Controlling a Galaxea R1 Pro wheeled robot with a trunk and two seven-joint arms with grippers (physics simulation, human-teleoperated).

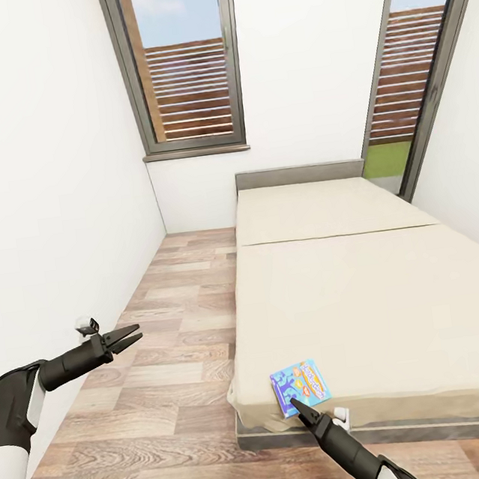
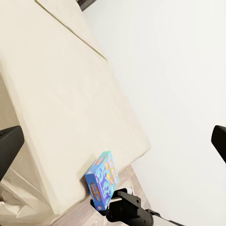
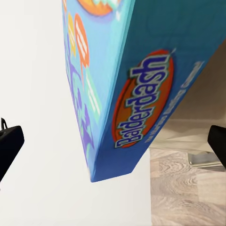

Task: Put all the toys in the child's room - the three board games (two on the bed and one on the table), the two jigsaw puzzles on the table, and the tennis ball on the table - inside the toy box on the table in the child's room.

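A blue Balderdash board game point(image 1: 300, 385) lies flat on the near corner of the beige bed point(image 1: 367, 291). My right gripper point(image 1: 298, 407) reaches up to the box's near edge. Up close, the box point(image 3: 141, 84) sits between the black fingers point(image 3: 9, 141), which stand wide apart and clear of it. My left gripper point(image 1: 131, 334) hangs open over the wooden floor to the left of the bed, holding nothing. From the left wrist, the box point(image 2: 103, 181) rests at the mattress corner with the right arm point(image 2: 129, 209) just below it.
The bed runs along the right side up to a grey headboard point(image 1: 299, 174). A strip of wooden floor point(image 1: 173, 369) lies between it and the white left wall. A window point(image 1: 186, 65) and a glass door point(image 1: 400, 82) are at the far end.
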